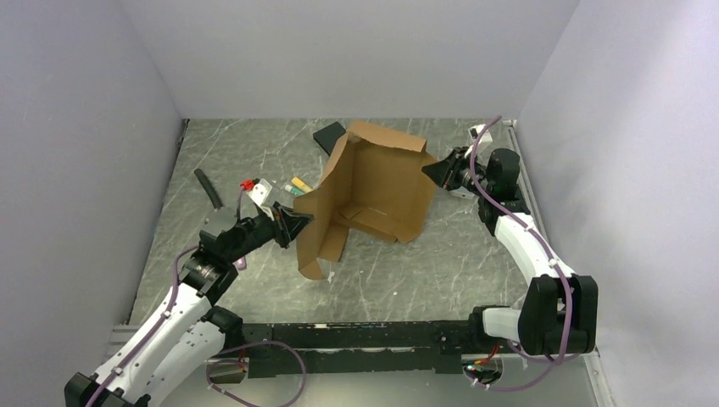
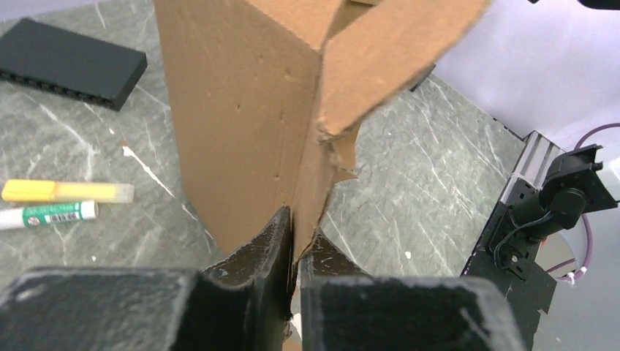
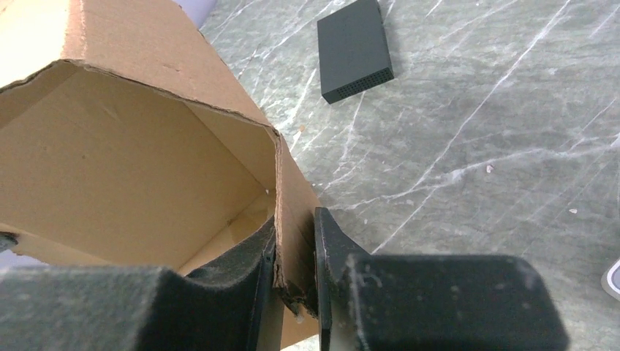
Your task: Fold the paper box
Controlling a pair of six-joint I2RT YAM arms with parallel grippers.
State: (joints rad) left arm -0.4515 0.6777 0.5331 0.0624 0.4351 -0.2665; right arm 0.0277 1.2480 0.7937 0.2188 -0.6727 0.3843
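The paper box [image 1: 373, 191] stands half-formed in the middle of the worktop [image 1: 441, 263]. A base and tall walls are up, but the panels splay open, the near-left flap hangs loose and nothing is tucked or closed. I judge that most of the folding is left to do. The left gripper [image 2: 292, 238] has its jaws clenched on the edge of the left wall, and the right gripper [image 3: 296, 256] has its jaws pinching the right wall's corner. A flat black slab [image 1: 329, 136] lies just behind the box. Two markers [image 1: 297, 186] and a dark tube [image 1: 208, 186] lie to the left, close to the left arm and likely in its way.
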